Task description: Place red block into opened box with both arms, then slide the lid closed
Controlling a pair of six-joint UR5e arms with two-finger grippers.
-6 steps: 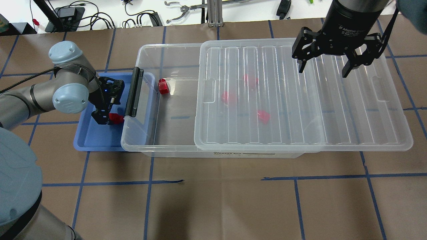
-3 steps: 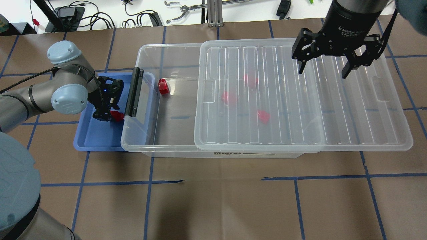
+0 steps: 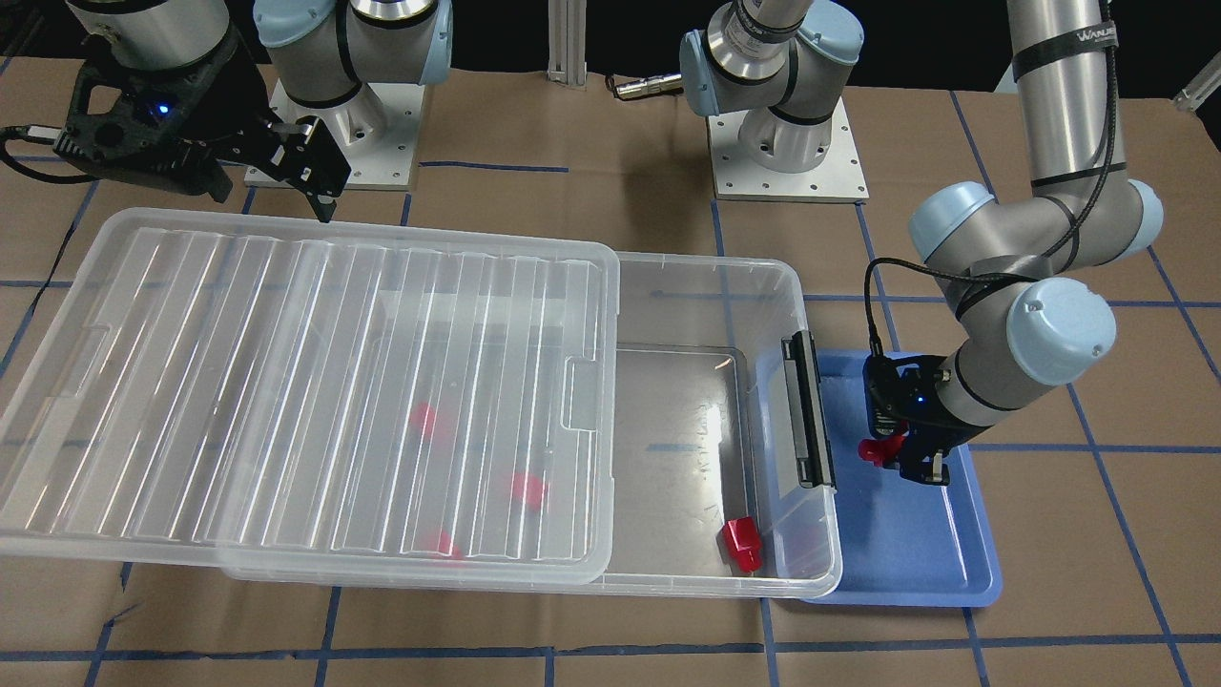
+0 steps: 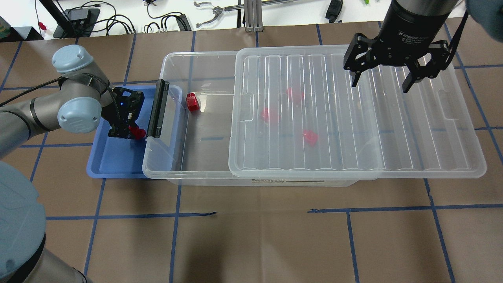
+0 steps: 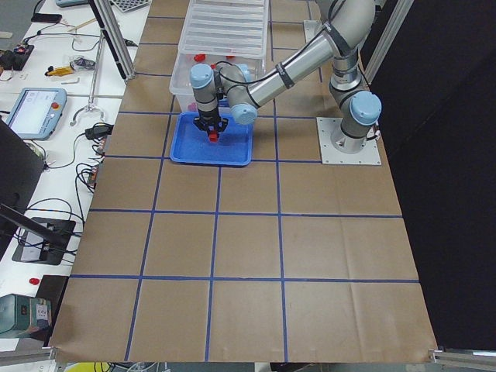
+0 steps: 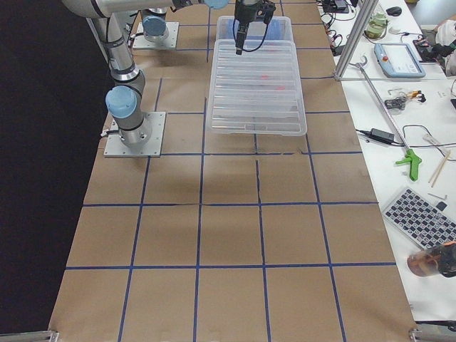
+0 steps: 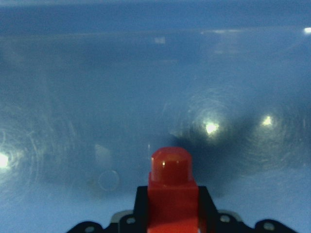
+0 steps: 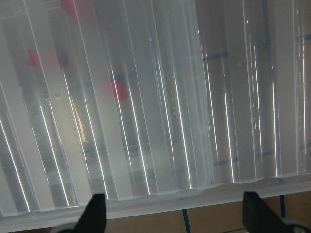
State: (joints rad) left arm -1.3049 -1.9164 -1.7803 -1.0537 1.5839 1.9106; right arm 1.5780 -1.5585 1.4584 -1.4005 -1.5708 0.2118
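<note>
Red plastic block (image 4: 137, 133) with a round stub is pinched in the black left gripper (image 4: 129, 133), shallow blue tray (image 4: 114, 162) beneath, large clear plastic box (image 4: 204, 153) just beside. Black right gripper (image 4: 380, 83), fingers spread wide and empty, hangs over the ribbed clear lid (image 4: 353, 129).

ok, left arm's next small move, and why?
Likely lift the left gripper and carry the red block across the latch-end wall of the box into its uncovered end. The gripper is shut on the block over the blue tray, beside that wall; the lid covers only the rest, with the right gripper open above it.
</note>
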